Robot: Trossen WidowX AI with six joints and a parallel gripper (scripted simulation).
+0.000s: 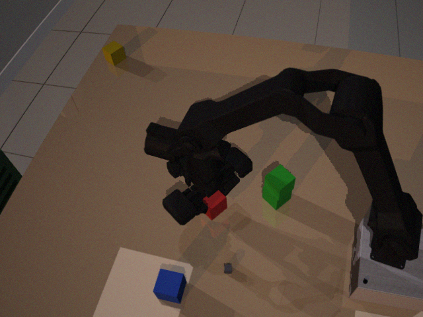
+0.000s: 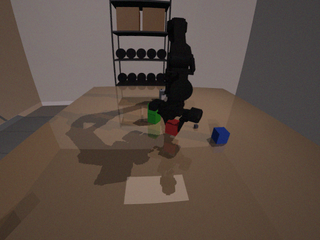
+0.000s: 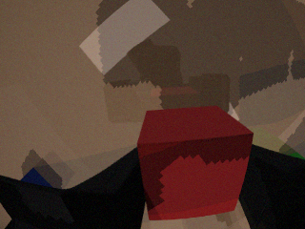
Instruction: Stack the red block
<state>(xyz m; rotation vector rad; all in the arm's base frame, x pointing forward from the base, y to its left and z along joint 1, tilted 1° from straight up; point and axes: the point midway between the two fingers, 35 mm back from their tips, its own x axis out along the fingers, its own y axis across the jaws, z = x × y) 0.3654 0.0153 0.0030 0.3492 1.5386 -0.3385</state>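
Observation:
The red block (image 1: 215, 203) (image 2: 172, 127) (image 3: 193, 160) sits between my gripper's (image 1: 209, 201) (image 2: 172, 124) (image 3: 191, 172) two black fingers, which are shut on its sides, low over the brown table. The green tower (image 1: 277, 186) (image 2: 153, 116), two green blocks stacked upright, stands a short way to the right of the red block in the top view. A sliver of green (image 3: 294, 151) shows at the right edge of the wrist view. The arm reaches down from its grey base (image 1: 386, 273).
A blue block (image 1: 169, 284) (image 2: 220, 135) rests on the brown table. A yellow block (image 1: 114, 53) lies at the far corner. A small dark cube (image 1: 227, 267) (image 2: 195, 126) lies near the blue block. A shelf rack (image 2: 139, 43) stands behind the table.

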